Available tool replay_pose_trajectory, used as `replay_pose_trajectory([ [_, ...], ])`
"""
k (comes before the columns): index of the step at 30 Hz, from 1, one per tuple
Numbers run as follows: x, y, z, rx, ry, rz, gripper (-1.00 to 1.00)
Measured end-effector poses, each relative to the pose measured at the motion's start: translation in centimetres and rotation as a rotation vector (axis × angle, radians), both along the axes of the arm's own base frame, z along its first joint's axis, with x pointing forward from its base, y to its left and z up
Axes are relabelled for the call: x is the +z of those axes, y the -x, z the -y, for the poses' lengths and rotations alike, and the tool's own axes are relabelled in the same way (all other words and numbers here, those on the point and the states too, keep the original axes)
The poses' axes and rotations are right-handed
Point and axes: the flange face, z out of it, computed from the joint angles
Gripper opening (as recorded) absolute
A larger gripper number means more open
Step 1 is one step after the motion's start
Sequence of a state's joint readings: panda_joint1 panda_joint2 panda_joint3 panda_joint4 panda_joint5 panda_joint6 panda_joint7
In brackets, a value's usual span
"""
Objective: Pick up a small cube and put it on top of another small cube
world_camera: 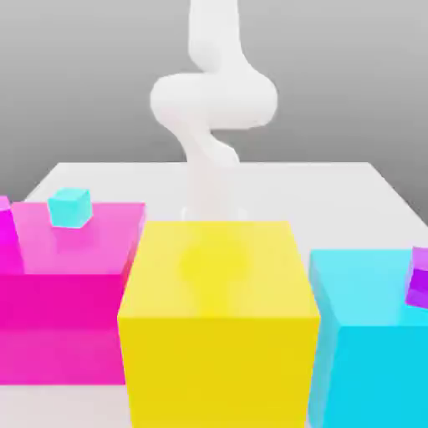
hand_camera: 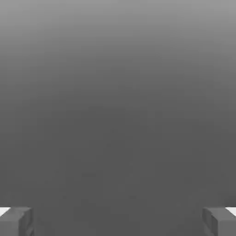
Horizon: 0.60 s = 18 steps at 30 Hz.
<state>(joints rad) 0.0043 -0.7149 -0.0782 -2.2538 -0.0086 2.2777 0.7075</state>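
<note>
Standing at the middle of the exterior view, the large yellow block (world_camera: 219, 322) serves as the landmark for everything else on the white table (world_camera: 334, 188). Behind the yellow block rises the white arm (world_camera: 213, 100), its pale links curving upward well above the block's top face. To the exterior view's left of the yellow block, just beside it, sits a large magenta block (world_camera: 67, 292), and on the magenta block's top face rests a small cyan cube (world_camera: 68, 207), upright and apart from the yellow block. At the far edge of the magenta block, on the side away from the yellow block, a small magenta cube (world_camera: 4, 213) is partly cut off by the frame. To the exterior view's right of the yellow block, just beside it, stands a large cyan block (world_camera: 368, 351), and a small purple cube (world_camera: 418, 280) rests on it at the side away from the yellow block. In the hand view, the gripper (hand_camera: 118, 221) has its two grey fingertips (hand_camera: 16, 221) spread wide apart, with nothing between them.
</note>
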Motion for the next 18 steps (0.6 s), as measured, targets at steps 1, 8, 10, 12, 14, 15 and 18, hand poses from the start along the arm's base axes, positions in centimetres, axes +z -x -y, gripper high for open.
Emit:
replay_pose_trajectory([
  [1,-0.6,-1.0,1.8,0.006,0.009,-0.026,0.0],
  [8,-8.7,-8.0,-4.5,0.36,0.062,-0.234,0.0],
  [10,-12.2,-9.4,-8.9,0.507,0.066,-0.302,0.0],
  [12,-15.8,-10.0,-13.5,0.656,0.064,-0.367,0.0],
  [14,-19.5,-10.0,-17.9,0.806,0.053,-0.429,0.0],
  [15,-21.4,-9.8,-20.2,0.881,0.045,-0.458,0.0],
  [18,-26.8,-8.1,-26.5,1.102,0.007,-0.541,0.0],
])
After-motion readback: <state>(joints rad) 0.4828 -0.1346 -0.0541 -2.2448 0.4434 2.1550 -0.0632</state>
